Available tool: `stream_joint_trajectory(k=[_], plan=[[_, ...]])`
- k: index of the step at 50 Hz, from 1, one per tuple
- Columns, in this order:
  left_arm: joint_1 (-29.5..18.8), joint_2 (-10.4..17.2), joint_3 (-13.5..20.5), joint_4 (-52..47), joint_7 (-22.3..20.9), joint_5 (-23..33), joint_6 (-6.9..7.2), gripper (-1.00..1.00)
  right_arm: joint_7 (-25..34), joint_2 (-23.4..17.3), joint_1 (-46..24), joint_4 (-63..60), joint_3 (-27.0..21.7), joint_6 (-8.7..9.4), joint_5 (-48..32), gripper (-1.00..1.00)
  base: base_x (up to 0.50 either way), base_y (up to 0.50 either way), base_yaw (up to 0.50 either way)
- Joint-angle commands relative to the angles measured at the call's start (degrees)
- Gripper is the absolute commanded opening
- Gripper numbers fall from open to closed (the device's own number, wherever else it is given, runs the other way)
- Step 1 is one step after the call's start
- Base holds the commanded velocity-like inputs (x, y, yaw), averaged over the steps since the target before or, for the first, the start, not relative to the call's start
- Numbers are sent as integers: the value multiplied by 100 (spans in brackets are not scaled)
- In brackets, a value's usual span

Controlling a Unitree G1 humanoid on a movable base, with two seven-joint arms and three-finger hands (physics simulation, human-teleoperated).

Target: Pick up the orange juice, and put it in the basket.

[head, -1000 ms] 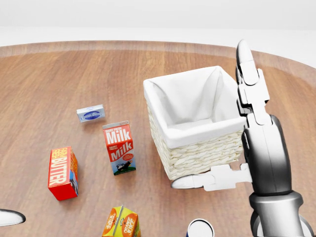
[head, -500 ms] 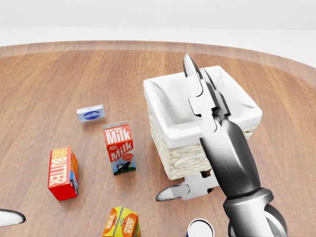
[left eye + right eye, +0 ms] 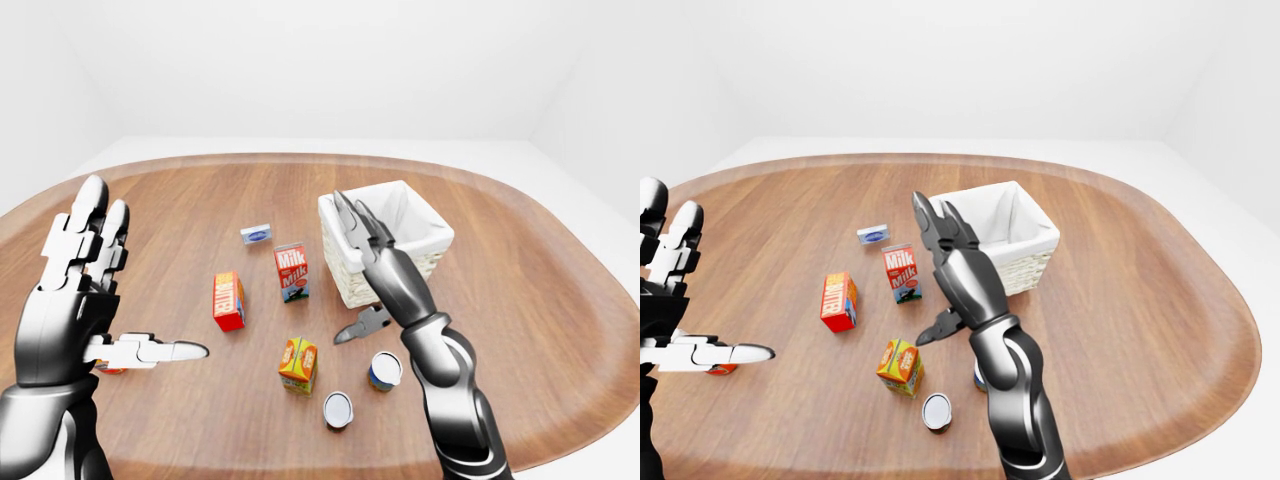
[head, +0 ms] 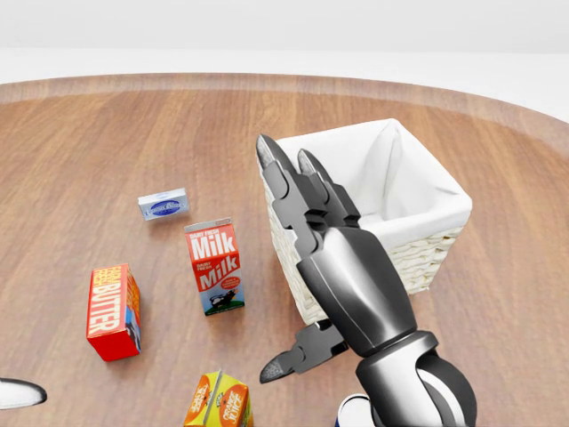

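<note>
Right hand (image 4: 342, 267) is hovering fingers spread, thumb out, gripping nothing, overlapping the basket's (image 4: 427, 209) left wall in the head view. Left hand (image 3: 75, 295) is also splayed and empty, raised at the left of the left-eye view. Orange juice (image 3: 298, 365) is standing on the table (image 3: 520, 300), below the milk carton (image 3: 291, 271), with two cans (image 3: 384, 370) just right of it. Risk: reaching down, the forearm is likely clipping those cans or tipping the carton.
</note>
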Motion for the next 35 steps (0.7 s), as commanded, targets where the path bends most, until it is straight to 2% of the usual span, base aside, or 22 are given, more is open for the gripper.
stream_joint_trajectory(k=[1,9,22,35], plan=[[-4,-3,0,-39,-4,-2,0,100,267,98,-84,263,198,-53,-300,100,0,0,0],[-2,-4,1,-25,-8,-2,0,100,390,179,-197,361,252,-64,-411,100,0,0,0],[-6,-4,-24,16,-3,10,0,100,661,349,-151,502,694,-200,-851,100,0,0,0],[5,-8,-20,-8,-9,8,0,100,603,391,-22,1004,939,-562,-1081,100,0,0,0]])
